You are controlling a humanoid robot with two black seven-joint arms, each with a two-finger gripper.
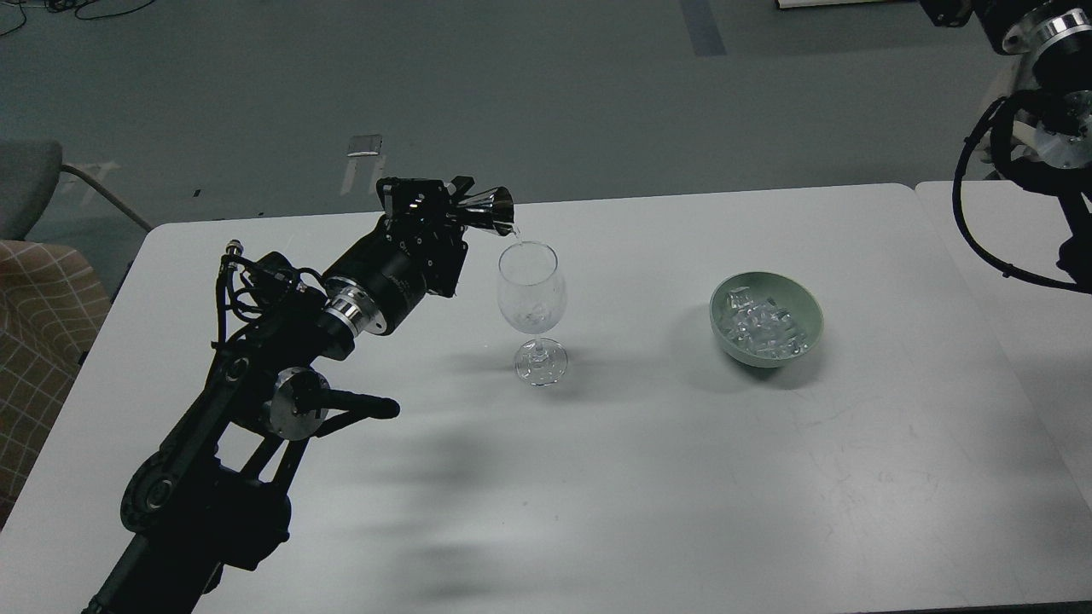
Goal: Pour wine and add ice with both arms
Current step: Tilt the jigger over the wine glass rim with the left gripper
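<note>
The left arm [256,375] reaches in from the lower left and ends in the left gripper [444,207], whose fingers close on a shiny metal jigger [486,209]. The jigger lies tipped on its side, its wide mouth pointing away from the fingers, to their right. A thin clear stream falls from its lower lip.

Just right of the fingers and a little below them stands a stemmed glass [531,290], upright on the white table [648,477]. Its rim sits right under the jigger's mouth, close but apart from it. Whether anything has collected in the bowl of the glass is hard to tell; some glints show low inside.

Further right, well apart from the glass and the left fingers, sits a pale green bowl [802,311]. The ice [762,327] fills it as a heap of clear cubes.

At the upper right corner the right arm [1036,102] hangs above the table's far edge, well away from bowl and glass. Only its thick joints and looped cable show; its gripper is out of view, so I cannot tell how its fingers stand.
</note>
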